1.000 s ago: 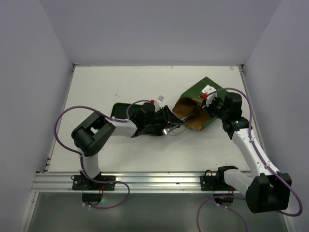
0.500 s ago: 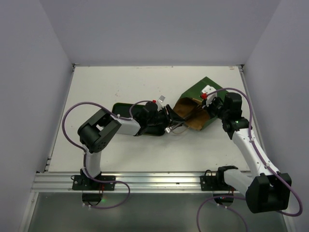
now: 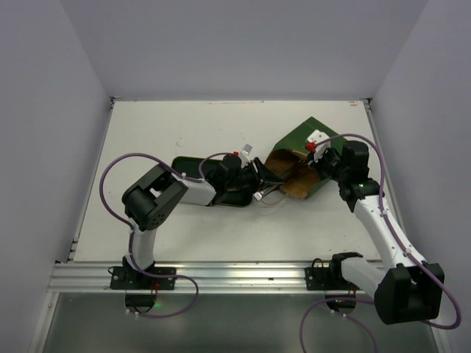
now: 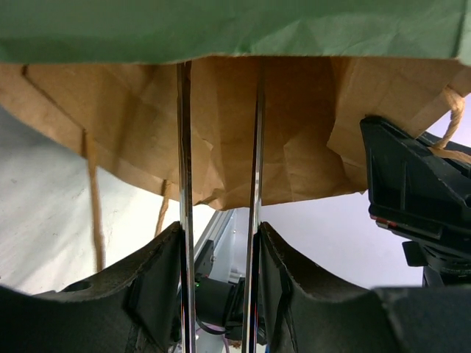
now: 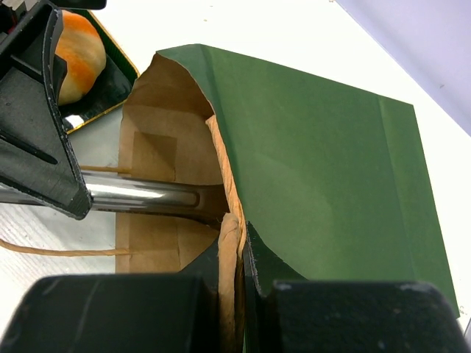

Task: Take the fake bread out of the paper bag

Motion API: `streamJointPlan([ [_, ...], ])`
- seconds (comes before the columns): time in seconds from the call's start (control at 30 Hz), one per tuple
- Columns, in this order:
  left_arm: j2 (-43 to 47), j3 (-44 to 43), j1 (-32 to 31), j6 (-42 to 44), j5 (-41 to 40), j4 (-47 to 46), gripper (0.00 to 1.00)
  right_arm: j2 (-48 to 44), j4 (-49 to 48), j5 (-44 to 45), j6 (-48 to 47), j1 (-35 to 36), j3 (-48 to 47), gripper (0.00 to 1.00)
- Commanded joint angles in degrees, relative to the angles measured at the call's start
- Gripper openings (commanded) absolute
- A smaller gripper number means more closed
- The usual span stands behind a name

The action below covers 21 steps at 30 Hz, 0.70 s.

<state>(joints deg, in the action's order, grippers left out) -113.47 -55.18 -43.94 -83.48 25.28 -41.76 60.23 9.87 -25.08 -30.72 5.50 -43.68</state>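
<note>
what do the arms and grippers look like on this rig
Both arms match: the left arm and right arm have white links between chunky black joint housings, each trailed by a looping purple cable. A small red mark sits near each wrist. The left gripper and right gripper have matte black, blocky fingers.

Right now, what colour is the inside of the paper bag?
Plain brown inside the paper bag, dark green outside. The right wrist view shows it best.
</note>
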Motion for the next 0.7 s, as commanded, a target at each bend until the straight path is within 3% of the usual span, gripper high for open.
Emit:
streamJointPlan([
  [0.0, -0.3, -1.8, -0.3, -1.0, -0.6, -5.2, 0.47, -1.5, -1.5, -2.3, 0.1, 0.0, 0.1, 0.02],
  [0.67, -2.4, -3.4, -0.2, -0.7, -0.7, -1.9, 0.46, -1.5, -1.4, -2.6, 0.3, -0.1, 0.0, 0.02],
])
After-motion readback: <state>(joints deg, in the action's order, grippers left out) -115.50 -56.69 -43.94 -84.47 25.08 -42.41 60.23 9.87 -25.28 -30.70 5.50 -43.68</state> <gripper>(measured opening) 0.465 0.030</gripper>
